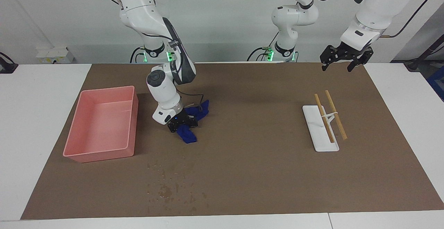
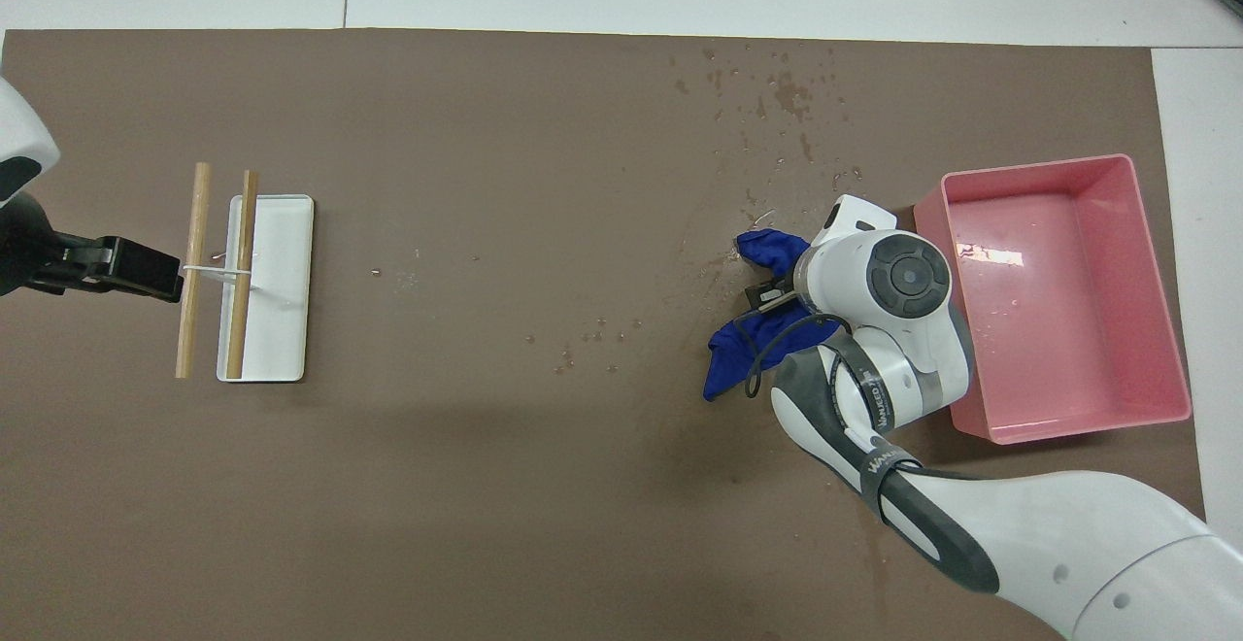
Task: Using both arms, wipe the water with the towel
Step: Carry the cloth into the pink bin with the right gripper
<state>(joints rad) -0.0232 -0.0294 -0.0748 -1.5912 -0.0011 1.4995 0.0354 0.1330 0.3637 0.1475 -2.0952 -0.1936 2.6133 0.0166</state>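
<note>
- The right gripper (image 1: 182, 123) is clamped on the blue towel (image 1: 189, 135), pressing it onto the brown mat (image 1: 263, 159) beside the pink bin (image 1: 100, 152).
- The left gripper (image 1: 341, 59) waits with fingers spread above the mat's edge.

The royal-blue towel (image 1: 189, 125) lies crumpled on the brown mat (image 1: 249, 159), pinned under the right arm's (image 1: 163, 86) closed pincer (image 1: 181, 124), while the left arm (image 1: 367, 14) waits raised with its pincer (image 1: 341, 60) spread.
</note>
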